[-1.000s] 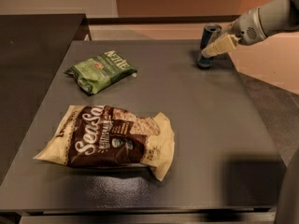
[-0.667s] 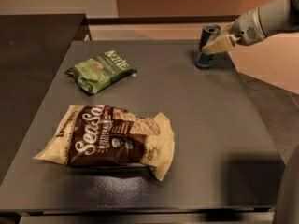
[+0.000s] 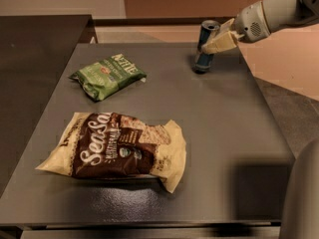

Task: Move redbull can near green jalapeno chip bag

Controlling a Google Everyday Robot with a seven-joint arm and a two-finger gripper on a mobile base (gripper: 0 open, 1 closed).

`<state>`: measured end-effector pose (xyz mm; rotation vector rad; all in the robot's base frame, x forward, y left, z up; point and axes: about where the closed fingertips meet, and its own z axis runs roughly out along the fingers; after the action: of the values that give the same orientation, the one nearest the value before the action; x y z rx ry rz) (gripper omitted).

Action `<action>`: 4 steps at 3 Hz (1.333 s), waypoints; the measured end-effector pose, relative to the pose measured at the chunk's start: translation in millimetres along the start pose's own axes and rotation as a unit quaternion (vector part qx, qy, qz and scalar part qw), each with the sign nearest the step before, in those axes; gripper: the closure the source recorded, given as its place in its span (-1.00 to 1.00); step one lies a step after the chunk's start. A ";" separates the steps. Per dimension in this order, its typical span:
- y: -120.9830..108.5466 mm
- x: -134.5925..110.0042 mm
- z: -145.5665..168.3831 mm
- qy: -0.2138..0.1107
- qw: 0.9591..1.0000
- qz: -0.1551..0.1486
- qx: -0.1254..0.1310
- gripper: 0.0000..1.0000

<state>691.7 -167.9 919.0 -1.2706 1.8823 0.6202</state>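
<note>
Redbull can [image 3: 203, 59] is leaning slightly at the dark table's [image 3: 224, 133] far right corner, its middle partly hidden by the pincer [image 3: 212, 45] pinching it. Green jalapeno chip bag [image 3: 108, 75] is lying well apart, leftward.

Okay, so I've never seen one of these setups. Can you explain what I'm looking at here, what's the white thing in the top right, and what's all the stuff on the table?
The white thing is a robot arm reaching in from the upper right. At its tip is a two-finger gripper, a simple clamp. It is closed on the redbull can near the far edge of the dark table, and the can leans slightly. There is only one camera, looking down across the table; where it is mounted isn't known. Two other things lie flat on the table: the green jalapeno chip bag toward the far left, and a larger Sea Salt chip bag nearer the camera. Nothing is touching either bag.
</note>
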 end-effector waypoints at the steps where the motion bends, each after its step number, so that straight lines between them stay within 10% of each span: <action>1: 13.0 -21.3 20.2 -0.001 0.999 -0.020 -0.032 1.00; 4: 51.5 -63.7 78.8 0.000 0.993 -0.053 -0.104 1.00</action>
<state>683.0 -54.6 923.1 -1.4923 1.7734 0.7746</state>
